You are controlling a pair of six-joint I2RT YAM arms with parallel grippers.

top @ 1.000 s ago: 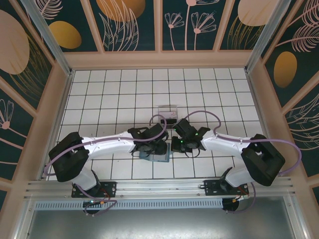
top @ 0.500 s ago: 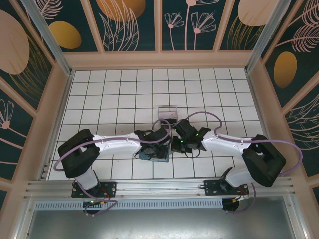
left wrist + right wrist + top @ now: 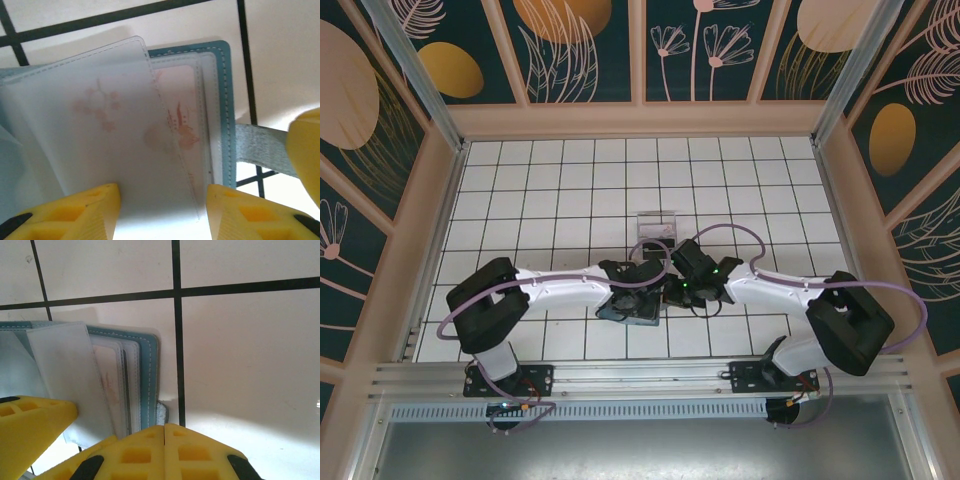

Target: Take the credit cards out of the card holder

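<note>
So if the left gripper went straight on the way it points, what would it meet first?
Probably the frosted sleeve of the card holder, lying between the open jaws of the left gripper; depth is unclear.

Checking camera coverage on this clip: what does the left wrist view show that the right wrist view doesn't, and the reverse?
The left wrist view adds the left gripper with jaws apart, a frosted sleeve lying across the gap, and the grey strap stretched out sideways from the holder. The right wrist view adds the right gripper, fingers pressed together where the strap's end disappears between them, apparently pinching it. Both share the open teal card holder, its clear sleeves fanned, on the white tiled table.
</note>
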